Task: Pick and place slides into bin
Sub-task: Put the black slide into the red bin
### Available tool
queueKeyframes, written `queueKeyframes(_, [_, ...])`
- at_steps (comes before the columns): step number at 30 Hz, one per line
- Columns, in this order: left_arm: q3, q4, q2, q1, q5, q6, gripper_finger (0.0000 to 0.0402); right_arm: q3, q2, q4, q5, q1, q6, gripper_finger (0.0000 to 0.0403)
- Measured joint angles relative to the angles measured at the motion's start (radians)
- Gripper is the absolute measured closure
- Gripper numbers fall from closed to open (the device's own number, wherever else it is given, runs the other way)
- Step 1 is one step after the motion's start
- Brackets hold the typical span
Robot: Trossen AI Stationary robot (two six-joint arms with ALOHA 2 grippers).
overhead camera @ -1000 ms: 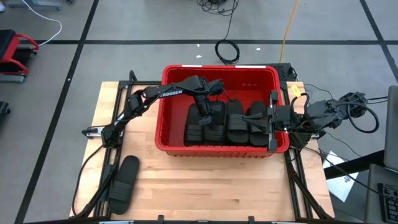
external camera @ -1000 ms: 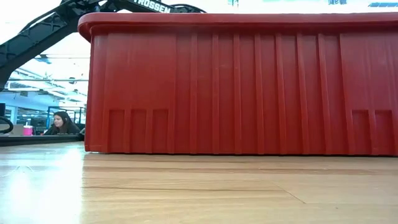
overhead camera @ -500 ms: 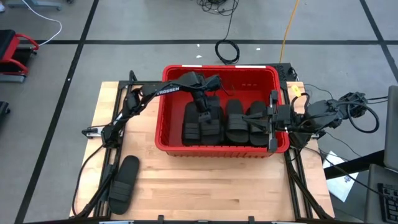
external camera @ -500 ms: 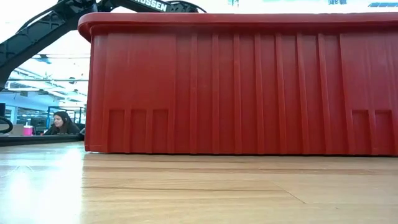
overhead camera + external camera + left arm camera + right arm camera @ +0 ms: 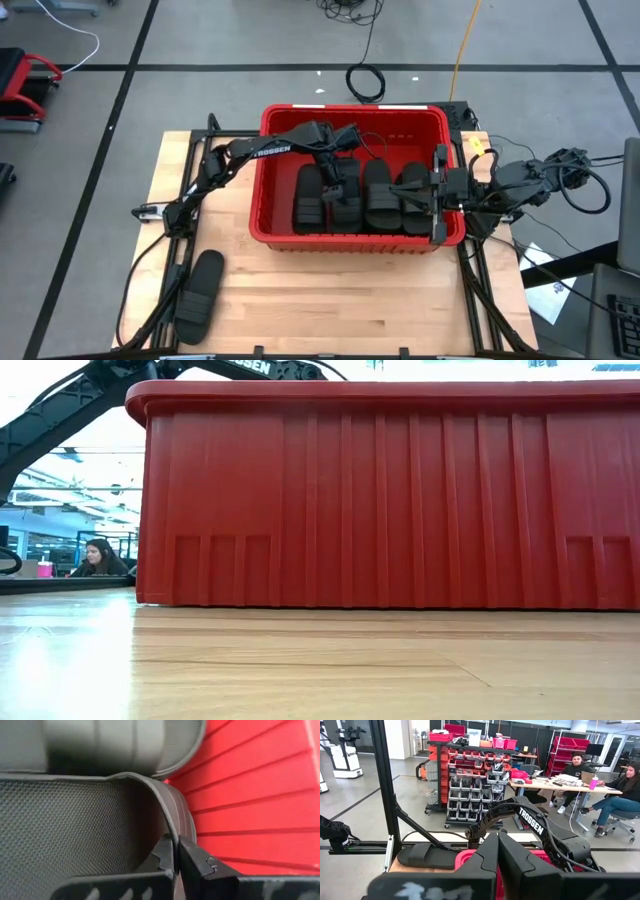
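The left arm reaches over the rim of the large red ribbed plastic bin (image 5: 258,205), and its left gripper (image 5: 331,186) is down among the matte black rubber slides (image 5: 365,197) lying side by side on the bin floor. In the left wrist view its fingers (image 5: 192,860) are pressed together with the thin edge of one slide's strap (image 5: 165,815) pinched between them, the red slatted wall just beside it, so I judge this to be the placing step: that sandal is in the bin but not yet let go. The right gripper (image 5: 497,855) waits at the bin's right rim, fingers closed on nothing. One more black slide sandal (image 5: 198,292) lies alone on the pale wooden worktop (image 5: 330,300) near its front left corner, well apart from the bin. The next move, as I read it, calls for the left fingers to part so the strap drops free, then a straight lift clear of the rim before swinging out toward the lone sandal; a snag of the strap on the fingers could drag the sandal back up. Compared with a second ago, the left gripper has shifted slightly within the bin and the leftmost sandals have settled a little differently, while the right arm and the sandal on the worktop are unchanged.
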State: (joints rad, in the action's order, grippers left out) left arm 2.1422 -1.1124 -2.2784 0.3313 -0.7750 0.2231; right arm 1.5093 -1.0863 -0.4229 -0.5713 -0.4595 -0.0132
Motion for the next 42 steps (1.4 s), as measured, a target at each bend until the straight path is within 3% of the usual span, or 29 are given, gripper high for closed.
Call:
queueKeyframes(6, [0.0, 0.0, 0.0, -0.015, 0.016, 0.107, 0.0375, 0.0, 0.0, 0.0, -0.001, 0.0, 0.001, 0.0403])
queueKeyframes(11, [0.0, 0.008, 0.0, -0.03, 0.065, 0.098, 0.0341, 0.0, 0.0, 0.0, -0.001, 0.0, 0.001, 0.0403])
queueKeyframes(22, [0.005, -0.014, 0.006, -0.009, 0.069, 0.009, 0.0196, 0.0, 0.0, 0.0, -0.002, 0.0, -0.002, 0.0403])
queueKeyframes(29, [0.045, -0.095, 0.158, 0.01, 0.118, 0.17, 0.0144, 0.0, 0.0, 0.0, -0.002, 0.0, -0.002, 0.0403])
queueKeyframes(31, [0.058, -0.101, 0.24, 0.009, 0.146, 0.237, 0.0149, 0.0, 0.0, -0.001, -0.001, 0.0, -0.002, 0.0403])
queueKeyframes(34, [0.073, -0.095, 0.399, -0.013, 0.219, 0.32, 0.0188, 0.0, 0.0, -0.001, -0.001, 0.0, -0.001, 0.0403])
queueKeyframes(38, [0.076, -0.071, 0.621, -0.076, 0.29, 0.338, 0.0285, 0.0, 0.0, -0.001, -0.001, 0.0, 0.013, 0.0403])
queueKeyframes(42, [0.076, -0.063, 0.797, -0.151, 0.265, 0.188, 0.0385, 0.0, 0.0, 0.0, 0.031, 0.0, 0.044, 0.0403])
